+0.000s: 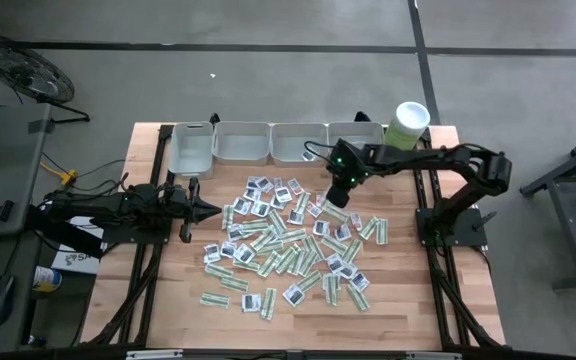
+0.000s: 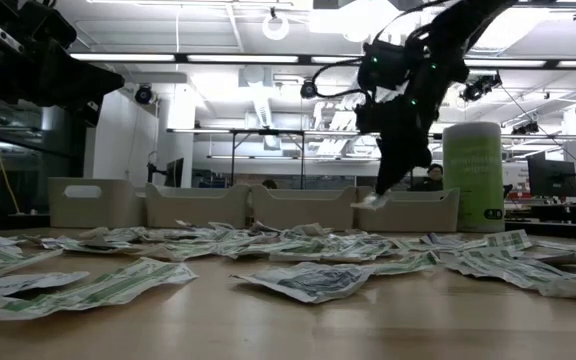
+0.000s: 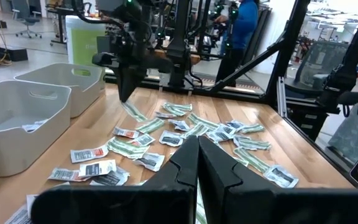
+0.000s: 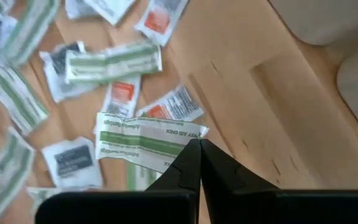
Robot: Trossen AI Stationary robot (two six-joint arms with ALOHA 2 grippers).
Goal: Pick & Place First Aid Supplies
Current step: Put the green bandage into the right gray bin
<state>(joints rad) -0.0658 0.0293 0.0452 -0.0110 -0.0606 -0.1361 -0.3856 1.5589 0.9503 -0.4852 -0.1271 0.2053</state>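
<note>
a: where's the right claw (image 4: 199, 144)?

b: up off the tabletop (image 1: 418, 300), near the row of grey trays (image 1: 243, 143), pinched shut on the end of a green-white strip sachet (image 4: 145, 142). the strip dangles from it above the scattered sachets (image 1: 288, 245).

a: and the left claw (image 3: 197, 149)?

b: clenched on nothing, waiting high up at the left side of the pile.

a: how will that strip handle?

b: i'd judge it feather-light and floppy, with slick wrapping. a corner pinch lets it swing and maybe slip; gripping further in along the strip would steady it. it shouldn't break, only crease.
</note>
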